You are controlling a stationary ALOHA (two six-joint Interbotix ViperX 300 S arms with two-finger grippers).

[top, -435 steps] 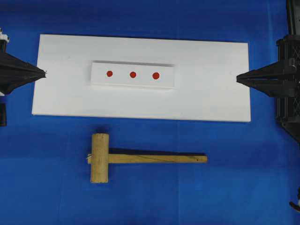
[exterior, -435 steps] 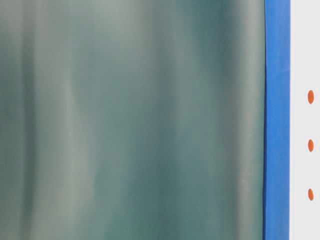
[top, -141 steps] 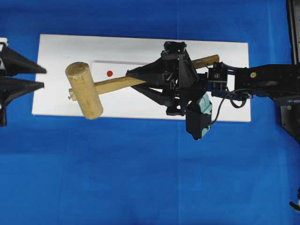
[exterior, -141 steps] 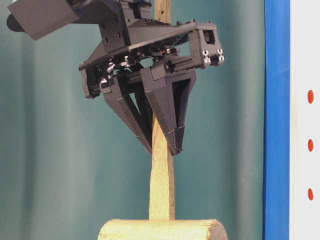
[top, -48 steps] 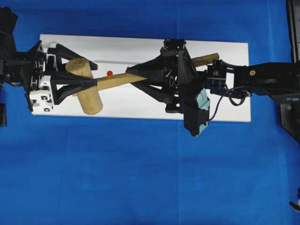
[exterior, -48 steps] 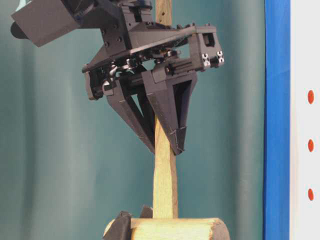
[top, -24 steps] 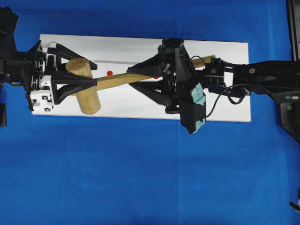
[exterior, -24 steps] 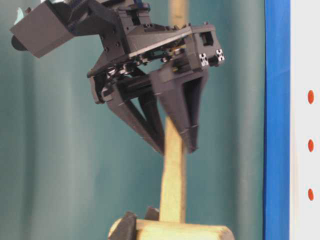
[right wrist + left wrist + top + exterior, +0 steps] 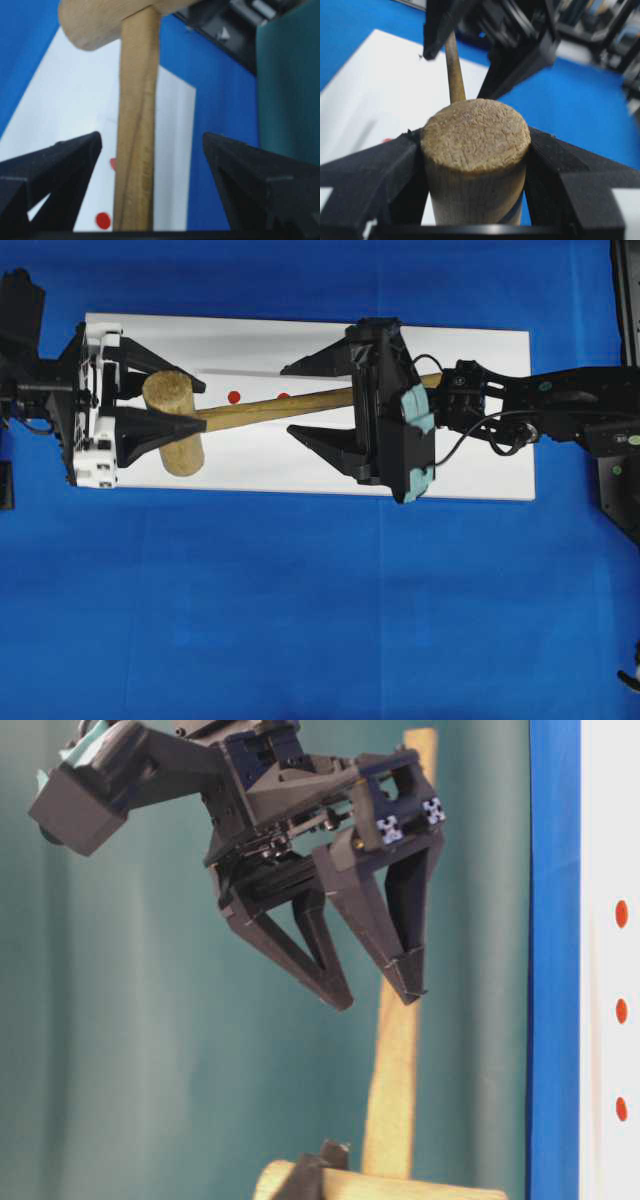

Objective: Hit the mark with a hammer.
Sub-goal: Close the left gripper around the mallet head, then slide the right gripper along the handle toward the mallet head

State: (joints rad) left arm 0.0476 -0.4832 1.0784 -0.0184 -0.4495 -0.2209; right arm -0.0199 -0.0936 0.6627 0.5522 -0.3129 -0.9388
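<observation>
The hammer, a light-brown wooden mallet, hangs above the white board. My left gripper is shut on its thick head, with the black fingers pressed on both sides of the head. The slim handle runs right, between the spread fingers of my right gripper, which is open and not touching it. In the right wrist view the handle sits nearer the left finger. Two red dots of the mark show beside the handle; the rest is hidden under the arm.
The board lies on a blue cloth. The table-level view has a green backdrop behind the right gripper and red dots at its right edge. The right arm stretches in over the board's right end.
My right gripper has gone from shut on the handle to wide open and has come down a little. The left gripper keeps hold of the head, and the handle has swung slightly.
</observation>
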